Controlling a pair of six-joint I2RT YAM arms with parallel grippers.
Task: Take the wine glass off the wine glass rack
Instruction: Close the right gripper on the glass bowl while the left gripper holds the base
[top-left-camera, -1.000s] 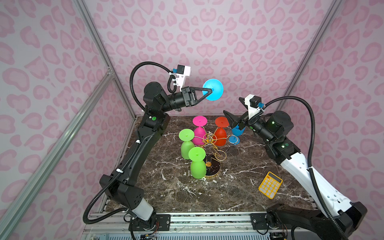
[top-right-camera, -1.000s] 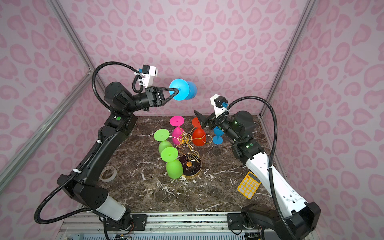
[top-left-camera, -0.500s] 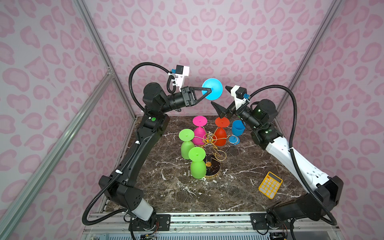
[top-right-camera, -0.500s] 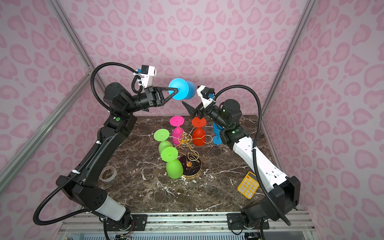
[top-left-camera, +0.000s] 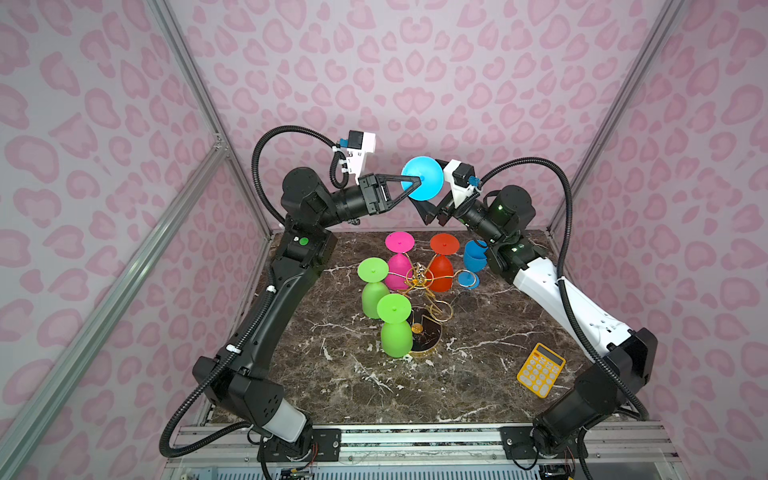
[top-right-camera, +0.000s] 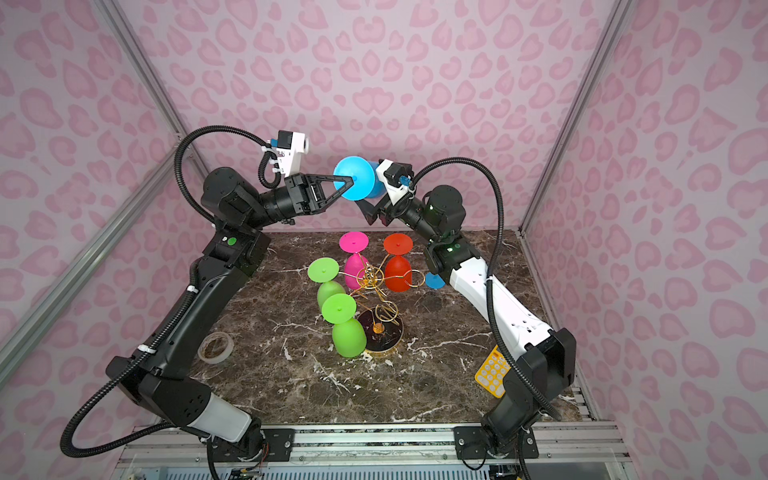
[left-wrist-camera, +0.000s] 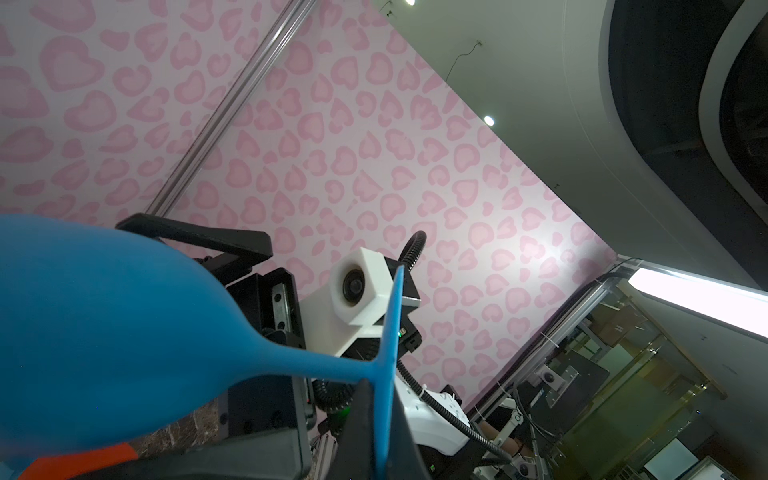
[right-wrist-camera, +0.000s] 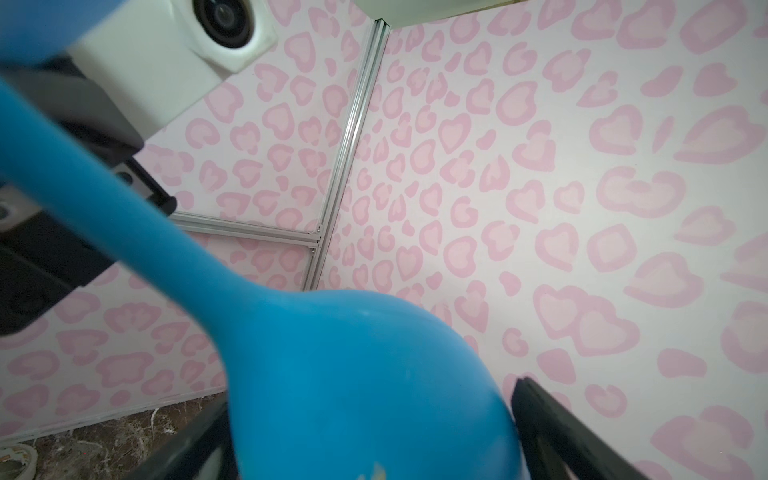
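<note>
Handing off above the wine glass rack (top-left-camera: 424, 277): left gripper (top-left-camera: 419, 179) pinches the blue glass (top-left-camera: 430, 193) foot; right gripper (right-wrist-camera: 372, 390), gaping around its bowl, should close first.

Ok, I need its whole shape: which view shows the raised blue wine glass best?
Left wrist view: the raised blue wine glass shows bowl, stem and foot side-on. The right wrist view gives a blurred close-up of bowl and stem; both top views show mostly its foot.

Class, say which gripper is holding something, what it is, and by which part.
The left gripper holds the blue wine glass by its foot. The right gripper stands open around its bowl.
</note>
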